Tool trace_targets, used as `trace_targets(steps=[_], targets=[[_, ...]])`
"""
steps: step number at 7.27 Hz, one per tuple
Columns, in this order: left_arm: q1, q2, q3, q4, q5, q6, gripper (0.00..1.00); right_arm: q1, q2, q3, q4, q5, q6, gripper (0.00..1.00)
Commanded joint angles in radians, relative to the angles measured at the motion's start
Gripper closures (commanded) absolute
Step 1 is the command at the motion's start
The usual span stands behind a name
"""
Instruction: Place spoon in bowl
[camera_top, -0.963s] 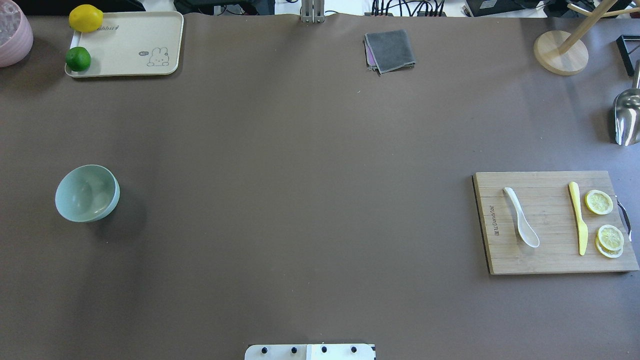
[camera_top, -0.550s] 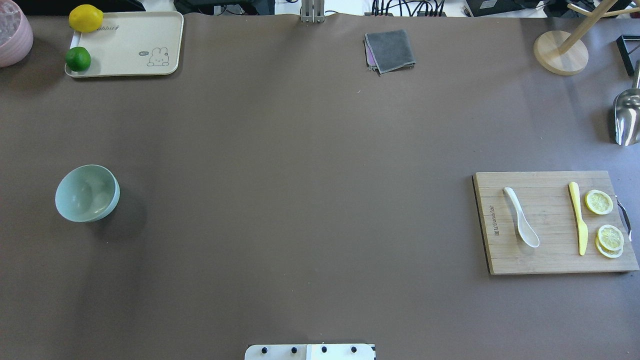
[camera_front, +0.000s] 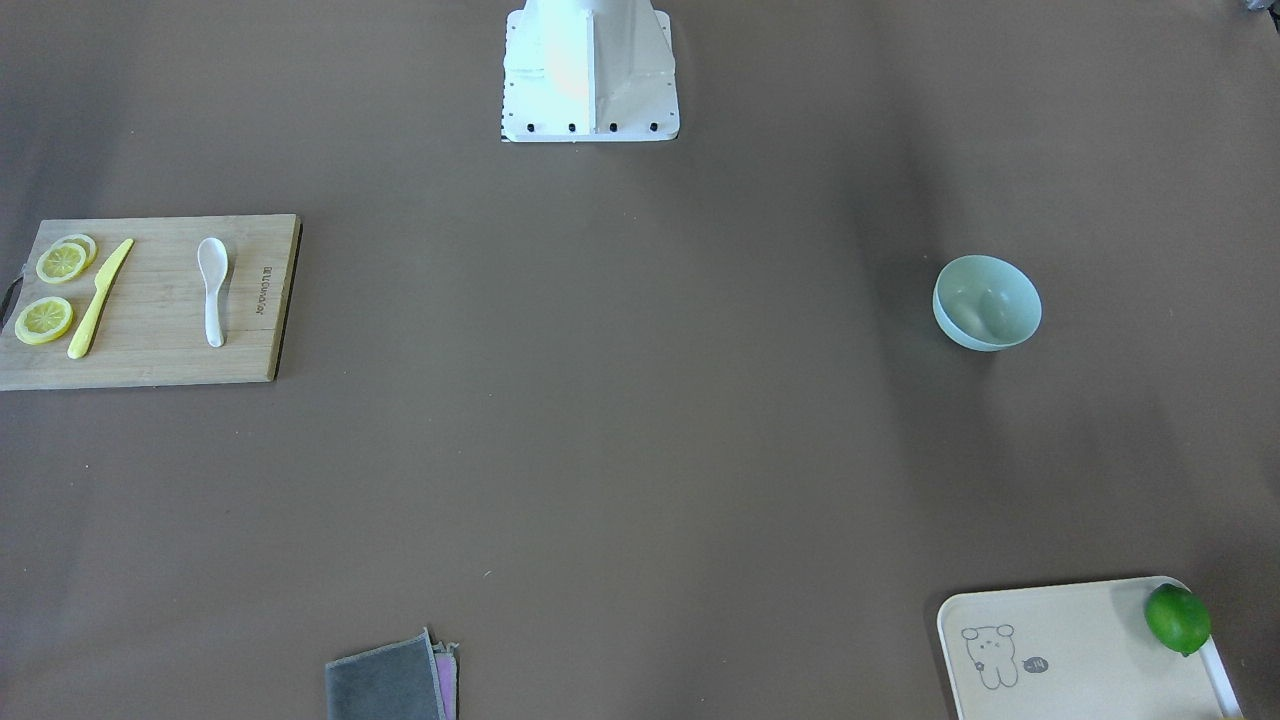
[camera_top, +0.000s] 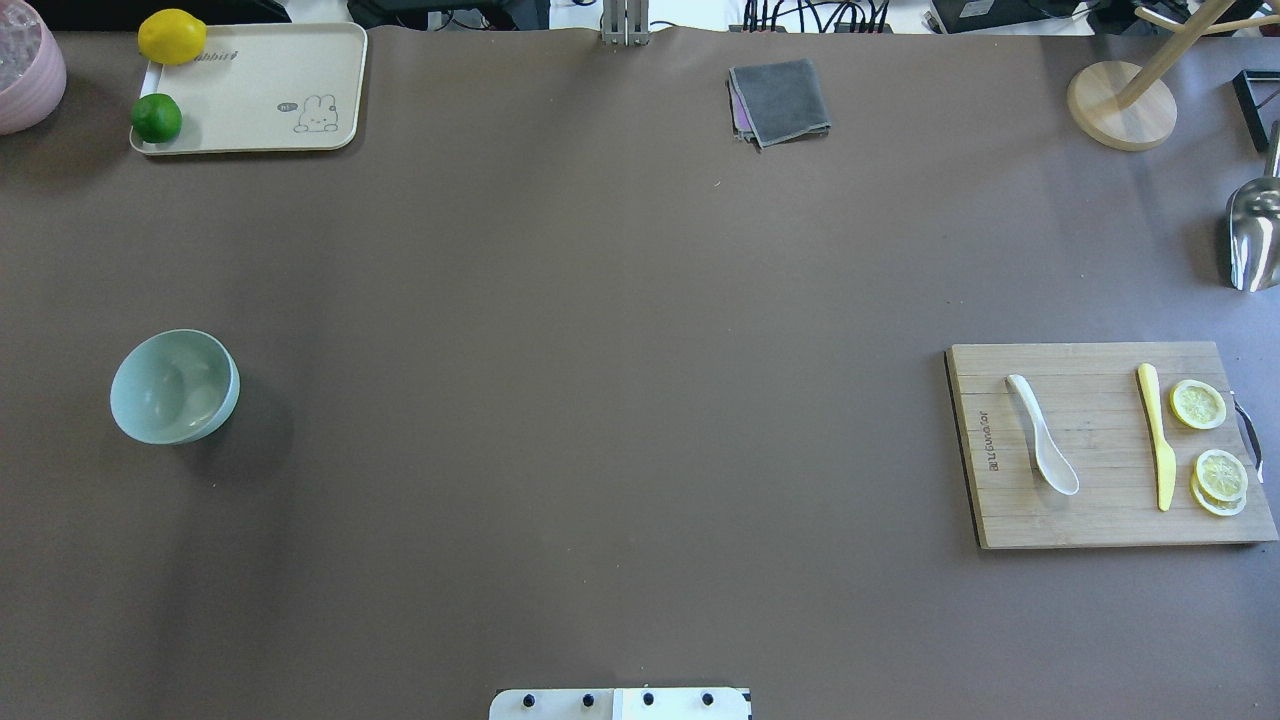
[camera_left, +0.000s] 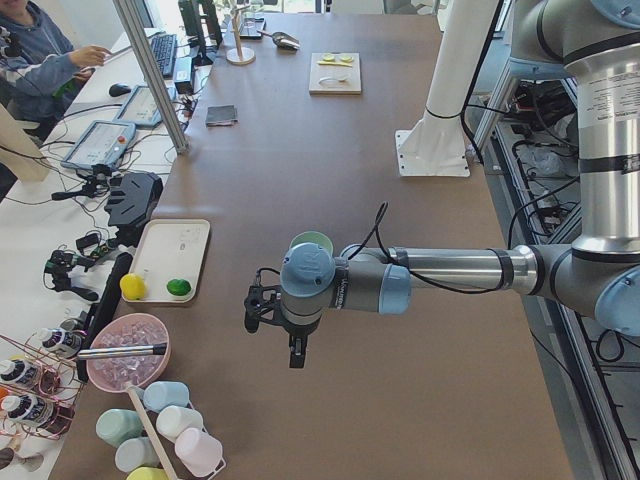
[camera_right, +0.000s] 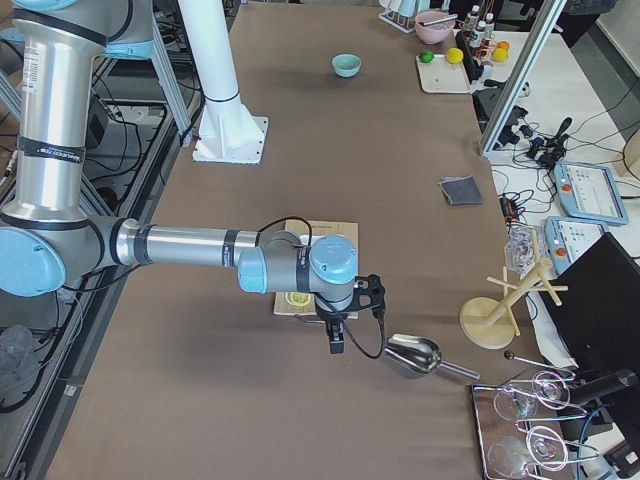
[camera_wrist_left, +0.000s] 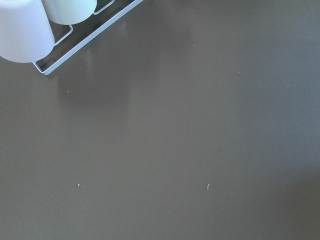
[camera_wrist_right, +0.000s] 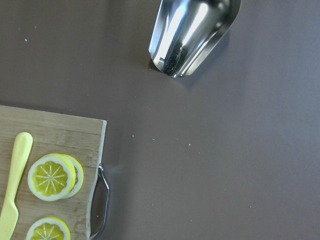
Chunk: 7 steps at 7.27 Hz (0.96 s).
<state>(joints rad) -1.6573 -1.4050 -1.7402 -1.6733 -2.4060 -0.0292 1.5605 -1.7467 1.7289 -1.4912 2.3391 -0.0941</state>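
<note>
Overhead exterior view: the spoon (camera_top: 1043, 435) lies flat on the cutting board (camera_top: 1100, 520) at the robot's right. Its bowl end is nearer the robot and its handle points away. The long axis runs nearly front to back, tilted a little toward the table's middle at the handle end. A knife (camera_top: 1157, 440) lies roughly parallel to it, farther out, with lemon slices (camera_top: 1198, 404) beyond that.

The bowl (camera_top: 172, 388) stands well apart, across the table (camera_top: 600, 350) on the robot's left.

The right arm is clearly the nearer one. The right gripper (camera_right: 336, 340) shows only in the side view, and its jaws are spread. It seems to hang over the table just off the board's outer edge, between the board and a metal scoop (camera_wrist_right: 192, 35). From there the spoon lies inward, past the lemon slices and the knife.

The left gripper (camera_left: 296, 355) hangs near the bowl's side of the table, and its jaws are spread too.
</note>
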Motion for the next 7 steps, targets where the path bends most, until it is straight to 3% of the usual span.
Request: trace_targets(steps=[1,2,5,7], targets=[[0.001,0.003,-0.016,-0.026,-0.039,-0.006,0.02,-0.002,0.007,0.004,0.003,0.003,-0.002,0.0],[0.045,-0.02,-0.048,-0.045,-0.053,-0.146,0.02,-0.002,0.003,0.018,0.026,0.015,0.004,0.0],[0.333,-0.038,-0.058,-0.291,-0.027,-0.533,0.04,-0.008,-0.004,0.017,0.097,0.063,0.002,0.0],[0.492,-0.055,-0.055,-0.356,0.062,-0.659,0.07,-0.008,-0.004,0.017,0.101,0.109,0.002,0.0]])
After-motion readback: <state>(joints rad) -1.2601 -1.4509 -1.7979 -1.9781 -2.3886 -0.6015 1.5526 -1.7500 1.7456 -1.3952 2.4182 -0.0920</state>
